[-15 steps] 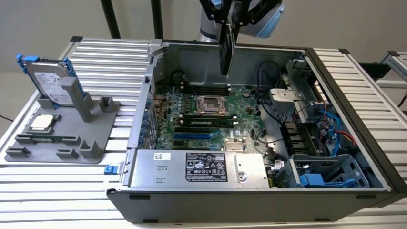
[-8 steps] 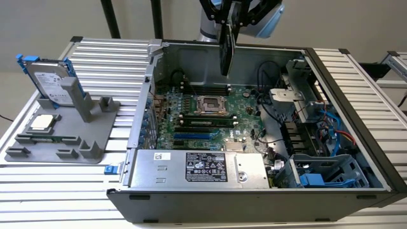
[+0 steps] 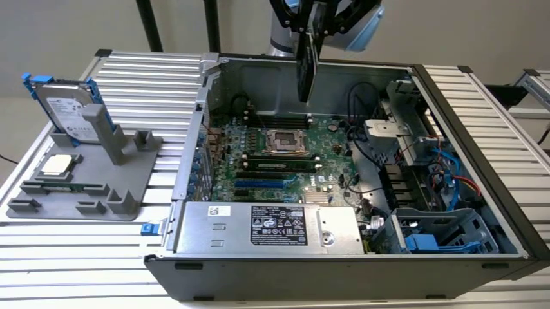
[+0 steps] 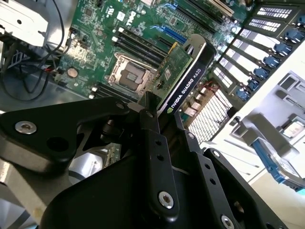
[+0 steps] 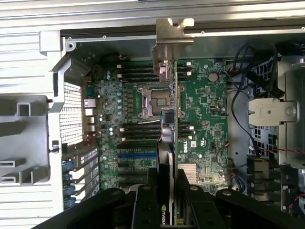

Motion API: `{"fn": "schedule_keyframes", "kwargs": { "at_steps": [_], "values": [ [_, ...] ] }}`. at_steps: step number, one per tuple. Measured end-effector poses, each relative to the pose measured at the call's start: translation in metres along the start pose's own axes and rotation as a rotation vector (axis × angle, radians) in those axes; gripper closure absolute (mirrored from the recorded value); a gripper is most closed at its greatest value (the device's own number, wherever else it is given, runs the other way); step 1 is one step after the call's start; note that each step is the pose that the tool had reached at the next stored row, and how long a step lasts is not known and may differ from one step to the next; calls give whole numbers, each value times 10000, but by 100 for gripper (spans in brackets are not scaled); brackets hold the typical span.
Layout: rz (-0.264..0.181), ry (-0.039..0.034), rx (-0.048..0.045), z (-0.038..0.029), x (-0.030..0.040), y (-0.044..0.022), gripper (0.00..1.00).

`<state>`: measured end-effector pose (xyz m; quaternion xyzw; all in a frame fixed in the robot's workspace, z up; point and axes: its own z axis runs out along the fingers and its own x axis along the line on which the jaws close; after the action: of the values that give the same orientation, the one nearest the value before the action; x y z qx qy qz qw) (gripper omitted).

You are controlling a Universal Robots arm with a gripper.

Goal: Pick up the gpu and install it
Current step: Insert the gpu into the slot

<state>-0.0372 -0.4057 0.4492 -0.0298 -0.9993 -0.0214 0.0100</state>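
Note:
The gpu (image 3: pixel 307 67) hangs on edge above the open computer case (image 3: pixel 464 116), over the back part of the motherboard (image 3: pixel 335 138). My gripper (image 3: pixel 308 35) is shut on its upper edge. In the second wrist view the gpu (image 4: pixel 183 78) shows its green board and black cooler side, clamped in my gripper (image 4: pixel 164 112). In the first wrist view the gpu (image 5: pixel 172 109) appears edge-on with its silver end bracket (image 5: pixel 174 36) toward the case wall, and my gripper (image 5: pixel 167 175) grips it above the CPU socket (image 5: pixel 153 101). The blue expansion slots (image 5: pixel 138 155) lie beside the card.
A grey stand (image 3: pixel 86 193) at the exterior view's left holds a hard drive in a blue frame (image 3: pixel 69 109) and a small silver CPU chip (image 3: pixel 58 165). Inside the case sit the power supply (image 3: pixel 266 225), cables (image 3: pixel 378 154) and a blue drive cage (image 3: pixel 438 235).

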Motion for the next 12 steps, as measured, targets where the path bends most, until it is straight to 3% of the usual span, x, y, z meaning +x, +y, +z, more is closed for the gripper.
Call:
{"fn": "schedule_keyframes", "kwargs": {
  "at_steps": [12],
  "values": [
    [-310, 13, 7, -1, -1, -12, 100]
  ]
}}
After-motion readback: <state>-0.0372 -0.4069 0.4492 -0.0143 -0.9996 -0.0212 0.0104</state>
